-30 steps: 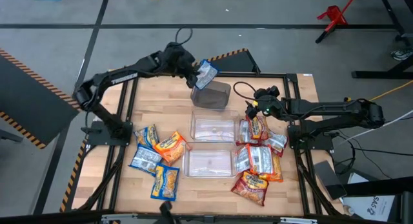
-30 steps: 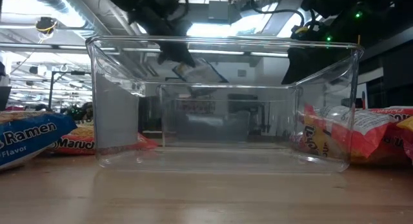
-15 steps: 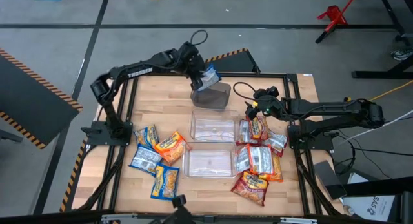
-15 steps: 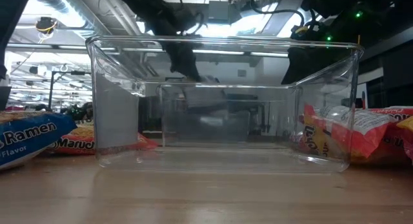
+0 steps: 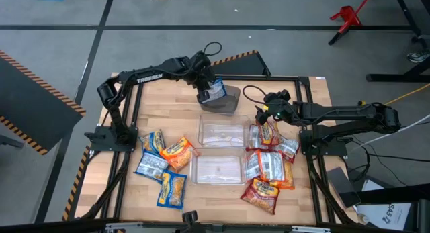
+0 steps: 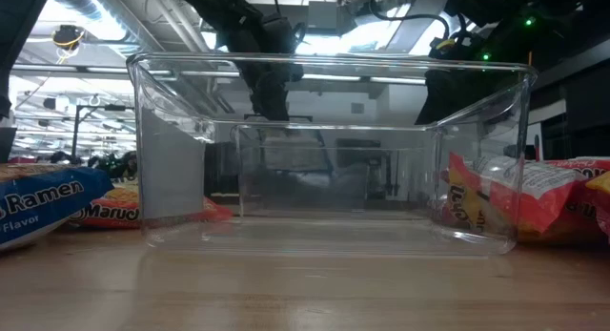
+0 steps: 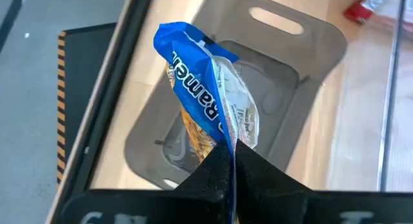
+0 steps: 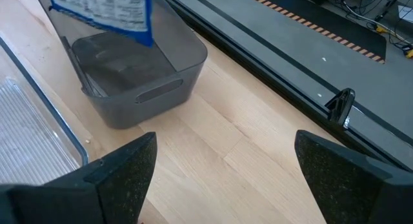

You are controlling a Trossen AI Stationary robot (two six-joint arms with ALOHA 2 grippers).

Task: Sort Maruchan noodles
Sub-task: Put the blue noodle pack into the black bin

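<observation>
Table (image 5: 168, 112): bare wood is left open just beyond the left gripper; the frame edge runs close beside the grey bin.
Grey bin (image 7: 271, 88): seen empty beneath the left gripper, in both wrist views.
Right gripper (image 8: 219, 179): fingers held wide apart, waiting beside the grey bin.
Left gripper (image 7: 231, 161): clamped on a blue noodle packet (image 7: 210, 98), which is held upright over the bin.
Other packets (image 5: 269, 162): heaped below the right gripper and left of the clear bins.

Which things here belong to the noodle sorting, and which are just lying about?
Job: blue ramen packet in the shut left gripper, loose packets, grey bin, clear bins.
Lying about: red stand on the floor.
</observation>
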